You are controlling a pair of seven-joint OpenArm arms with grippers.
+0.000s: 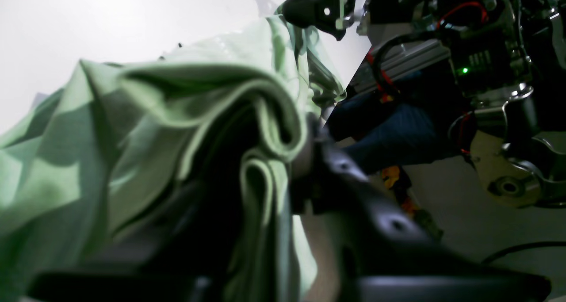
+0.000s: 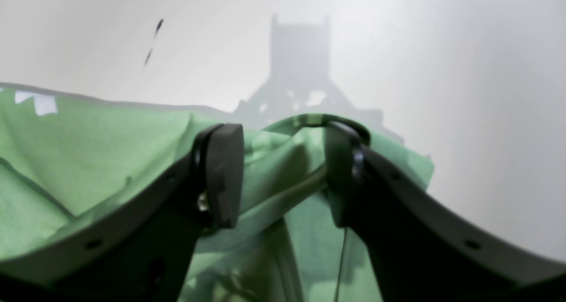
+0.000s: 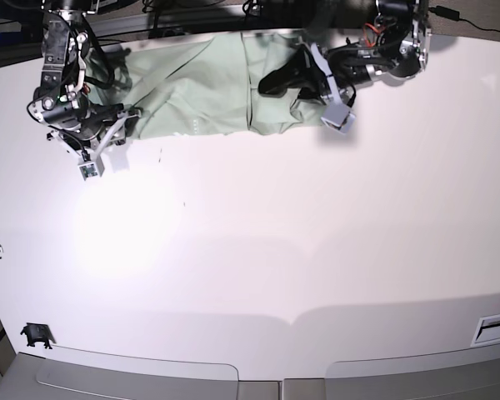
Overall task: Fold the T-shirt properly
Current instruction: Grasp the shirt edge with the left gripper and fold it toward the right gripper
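One T-shirt (image 3: pixel 208 92), soft and light (bunches easily); hem edges best gripped. Right gripper (image 2: pixel 283 173) spread, left gripper (image 1: pixel 305 160) unclear.

I see a white worktop (image 3: pixel 317 250), glare patch at its left. The T-shirt (image 3: pixel 208 92) lies bunched along the far edge, pale green. A few tiny dark specks (image 3: pixel 160 153) sit just in front of it. A small black clip-like bit (image 3: pixel 35 334) lies at the near left corner.
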